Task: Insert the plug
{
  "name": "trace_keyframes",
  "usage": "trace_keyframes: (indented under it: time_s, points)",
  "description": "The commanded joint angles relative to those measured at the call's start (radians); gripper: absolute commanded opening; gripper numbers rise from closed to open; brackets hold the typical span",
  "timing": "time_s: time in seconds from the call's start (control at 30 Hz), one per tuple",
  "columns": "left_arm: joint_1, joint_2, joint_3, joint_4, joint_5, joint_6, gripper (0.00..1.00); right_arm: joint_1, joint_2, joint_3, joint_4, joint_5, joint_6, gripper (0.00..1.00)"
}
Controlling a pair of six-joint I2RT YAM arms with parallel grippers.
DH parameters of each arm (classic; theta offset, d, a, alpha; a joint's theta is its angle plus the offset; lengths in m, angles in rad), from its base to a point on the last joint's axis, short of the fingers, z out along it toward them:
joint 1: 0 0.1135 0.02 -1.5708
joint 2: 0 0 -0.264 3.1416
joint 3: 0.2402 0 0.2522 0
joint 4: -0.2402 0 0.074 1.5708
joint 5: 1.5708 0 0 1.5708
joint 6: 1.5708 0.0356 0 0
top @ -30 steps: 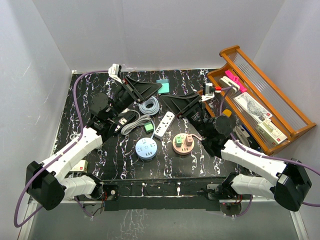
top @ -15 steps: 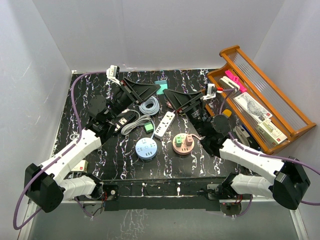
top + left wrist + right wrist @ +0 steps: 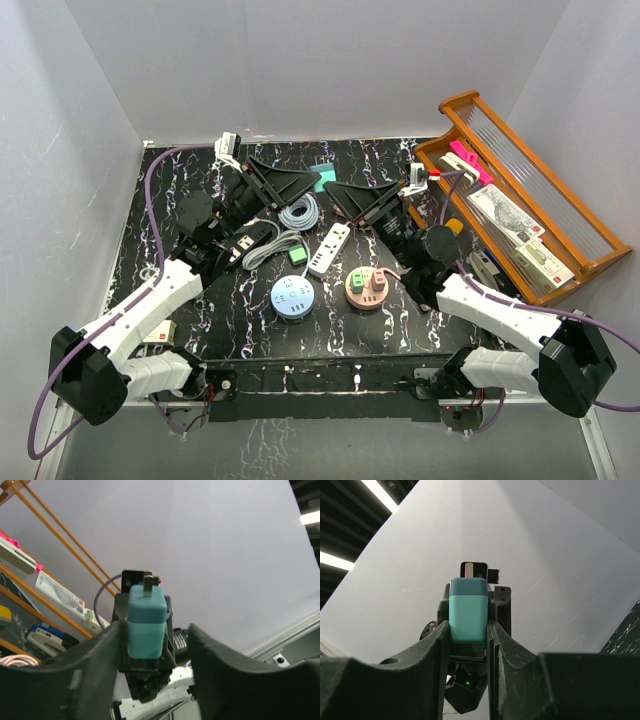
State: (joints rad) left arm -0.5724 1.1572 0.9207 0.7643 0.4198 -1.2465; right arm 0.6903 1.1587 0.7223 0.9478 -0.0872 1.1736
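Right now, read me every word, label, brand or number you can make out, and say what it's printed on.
None can be read.
White packets in the wooden tray: printing, too small.
White box at the near left: red mark, blurred.
Teal plug: no marking shows.

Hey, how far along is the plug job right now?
Done: the teal plug is up off the table. In hand: the right claw clamps it, while the left claw stands open around it. Left: bringing it down and pushing it into a socket, perhaps the white power strip on the table.
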Motion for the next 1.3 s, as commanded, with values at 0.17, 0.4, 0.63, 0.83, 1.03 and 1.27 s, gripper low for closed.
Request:
trace_keyframes:
  time_s: [0.17, 0.4, 0.63, 0.83, 1.03, 1.27]
  points:
    - [0.163, -0.035, 0.094, -0.271, 0.376, 0.088, 0.8, -0.178, -0.076, 0.16, -0.445, -0.519, -0.212, 0.13]
    - [0.184, -0.028, 0.18, -0.57, 0.554, 0.376, 0.81, -0.21, -0.066, 0.291, -0.817, -0.72, -0.398, 0.14]
    - [0.181, 0.018, 0.111, -0.414, 0.73, 0.274, 0.73, -0.212, -0.027, 0.347, -0.985, -0.781, -0.487, 0.15]
    - [0.163, 0.04, 0.073, -0.41, 0.714, 0.276, 0.62, -0.211, -0.015, 0.346, -0.948, -0.823, -0.488, 0.15]
    - [0.122, 0.071, 0.073, -0.454, 0.708, 0.302, 0.55, -0.21, 0.009, 0.343, -0.937, -0.841, -0.484, 0.15]
    - [0.121, 0.064, 0.072, -0.42, 0.722, 0.289, 0.27, -0.211, 0.002, 0.321, -0.895, -0.855, -0.476, 0.15]
